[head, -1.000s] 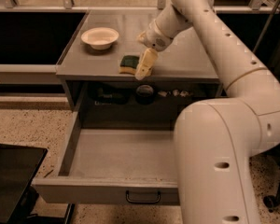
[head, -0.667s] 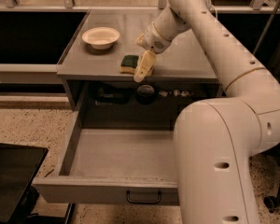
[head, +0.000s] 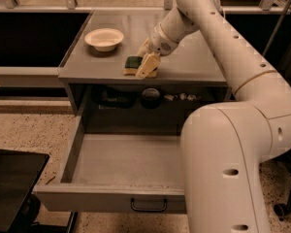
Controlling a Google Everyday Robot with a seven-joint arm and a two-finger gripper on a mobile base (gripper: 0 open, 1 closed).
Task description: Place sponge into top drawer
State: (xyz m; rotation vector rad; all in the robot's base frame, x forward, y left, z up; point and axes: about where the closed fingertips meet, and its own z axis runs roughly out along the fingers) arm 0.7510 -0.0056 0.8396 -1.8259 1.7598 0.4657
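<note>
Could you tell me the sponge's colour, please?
The sponge is dark green over yellow, camera view; the gripper is at it on the tabletop.

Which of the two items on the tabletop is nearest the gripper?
The sponge, green over yellow, at the front edge of the tabletop, right beside the gripper. The round white bowl sits apart, toward the back left.

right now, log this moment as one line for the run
gripper: down at sponge | sponge: on tabletop, near front edge | top drawer: open, sponge not inside | white bowl: on tabletop, left of sponge
</note>
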